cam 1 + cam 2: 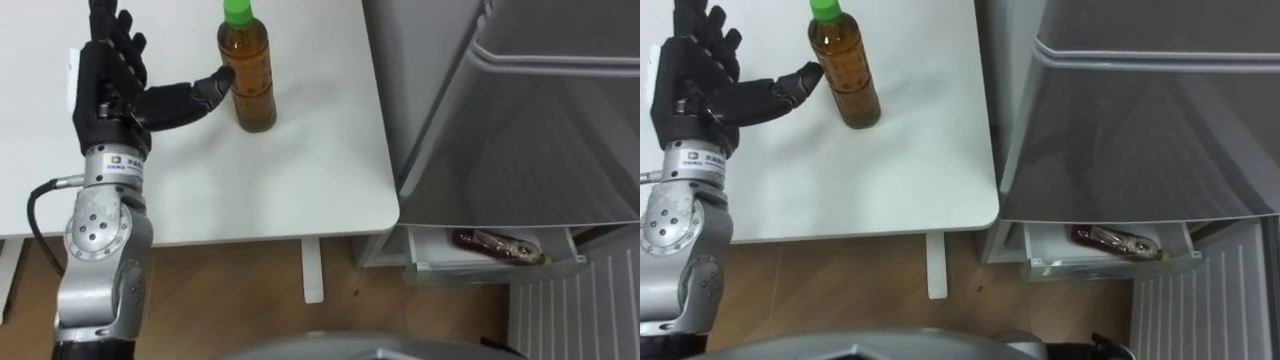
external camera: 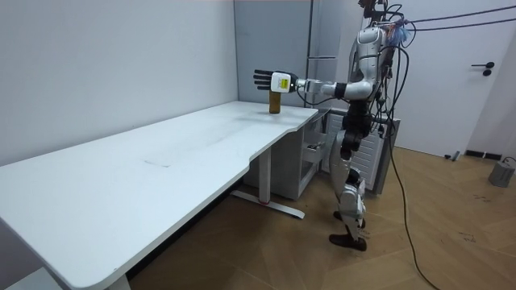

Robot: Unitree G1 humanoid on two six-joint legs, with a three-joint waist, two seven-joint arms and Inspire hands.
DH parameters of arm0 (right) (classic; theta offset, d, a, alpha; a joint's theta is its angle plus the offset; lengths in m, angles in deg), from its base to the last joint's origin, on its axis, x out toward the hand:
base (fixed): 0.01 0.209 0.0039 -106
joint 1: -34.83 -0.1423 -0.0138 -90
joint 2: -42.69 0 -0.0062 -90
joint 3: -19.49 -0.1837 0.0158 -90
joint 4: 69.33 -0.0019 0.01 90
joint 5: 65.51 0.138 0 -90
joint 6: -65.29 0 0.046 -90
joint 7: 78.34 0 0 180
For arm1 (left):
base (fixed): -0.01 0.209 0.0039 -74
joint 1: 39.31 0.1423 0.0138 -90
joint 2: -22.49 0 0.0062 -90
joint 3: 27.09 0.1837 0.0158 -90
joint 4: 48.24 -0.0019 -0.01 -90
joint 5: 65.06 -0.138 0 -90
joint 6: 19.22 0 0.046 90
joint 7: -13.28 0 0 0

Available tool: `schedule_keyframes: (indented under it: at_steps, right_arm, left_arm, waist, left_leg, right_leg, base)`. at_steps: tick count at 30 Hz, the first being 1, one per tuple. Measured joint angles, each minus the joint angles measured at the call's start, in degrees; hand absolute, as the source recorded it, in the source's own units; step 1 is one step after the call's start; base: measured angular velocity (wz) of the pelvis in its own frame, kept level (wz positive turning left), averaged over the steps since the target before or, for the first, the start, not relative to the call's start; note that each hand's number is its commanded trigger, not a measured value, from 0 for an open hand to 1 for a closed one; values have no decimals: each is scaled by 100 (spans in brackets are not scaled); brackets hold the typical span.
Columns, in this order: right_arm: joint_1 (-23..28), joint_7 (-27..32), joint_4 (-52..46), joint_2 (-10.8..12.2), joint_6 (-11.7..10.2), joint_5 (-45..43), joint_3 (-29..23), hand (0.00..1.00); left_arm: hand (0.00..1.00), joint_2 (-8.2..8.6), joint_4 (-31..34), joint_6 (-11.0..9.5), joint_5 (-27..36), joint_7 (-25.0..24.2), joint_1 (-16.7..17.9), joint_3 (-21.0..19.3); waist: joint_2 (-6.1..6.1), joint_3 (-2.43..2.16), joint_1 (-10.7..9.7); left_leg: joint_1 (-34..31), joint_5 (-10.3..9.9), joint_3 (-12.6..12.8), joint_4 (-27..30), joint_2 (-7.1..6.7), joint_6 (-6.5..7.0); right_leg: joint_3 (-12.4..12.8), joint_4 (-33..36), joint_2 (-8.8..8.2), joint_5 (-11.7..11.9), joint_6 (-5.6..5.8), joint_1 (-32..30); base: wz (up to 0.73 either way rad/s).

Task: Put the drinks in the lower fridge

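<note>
A brown drink bottle with a green cap [image 1: 248, 70] [image 1: 844, 68] stands upright on the white table [image 1: 290, 170], near its right edge. My left hand [image 1: 112, 80] [image 1: 700, 80] is open just left of the bottle, fingers straight and pointing away, thumb tip touching or nearly touching the bottle's side. In the room view the hand [image 2: 264, 79] is held out over the table's far end next to the bottle [image 2: 275, 103]. Another bottle [image 1: 500, 246] [image 1: 1118, 241] lies on its side in the pulled-out drawer of the fridge's lower compartment [image 1: 490, 268].
The grey fridge [image 1: 520, 110] stands right of the table, its lower door swung open toward me. I stand in front of the table's end and the fridge. The table's rounded corner [image 1: 385, 215] and leg [image 1: 312, 270] lie close to the pulled-out drawer.
</note>
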Motion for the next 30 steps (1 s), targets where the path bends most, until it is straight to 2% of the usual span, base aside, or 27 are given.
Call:
schedule_keyframes:
  at_steps: [7,13,18,22,26,30]
  right_arm:
    - [78,45,-12,-5,49,-30,-12,0]
    - [109,38,-36,-4,142,-43,-12,0]
    - [134,41,-58,-30,168,-93,-16,0]
    - [114,42,-58,-49,183,-413,-31,0]
    - [83,40,-67,-62,222,-735,-41,0]
    - [86,44,-58,-106,254,-737,-42,0]
  left_arm:
    - [0,-11,-383,82,-44,2,-52,-18]
    - [0,-18,-628,178,6,1,-354,-167]
    - [0,-105,-978,220,112,-137,-660,-241]
    - [0,-175,-1063,255,122,-211,-666,-252]
    - [0,-270,-1101,376,100,-273,-666,-246]
    - [0,-288,-1104,416,98,-302,-692,-250]
  waist:
    - [37,27,3]
    - [60,44,-40]
    - [95,52,-28]
    - [103,53,-50]
    - [96,57,-68]
    - [83,64,-68]
  left_leg:
    - [44,2,87,-26,10,-2]
    - [68,2,149,-56,23,-2]
    - [95,3,171,-54,29,-4]
    - [95,3,179,-54,29,-5]
    - [93,3,184,-57,29,-4]
    - [94,3,208,-58,31,-5]
  right_leg:
    - [119,6,25,7,-11,31]
    - [161,10,41,15,-22,29]
    - [221,15,43,15,-23,19]
    - [241,17,45,15,-23,10]
    - [246,20,44,15,-23,4]
    - [262,21,45,15,-23,-4]
  base:
    - [-6]
    - [-6]
    - [-2]
    - [-3]
    - [0]
    - [-1]
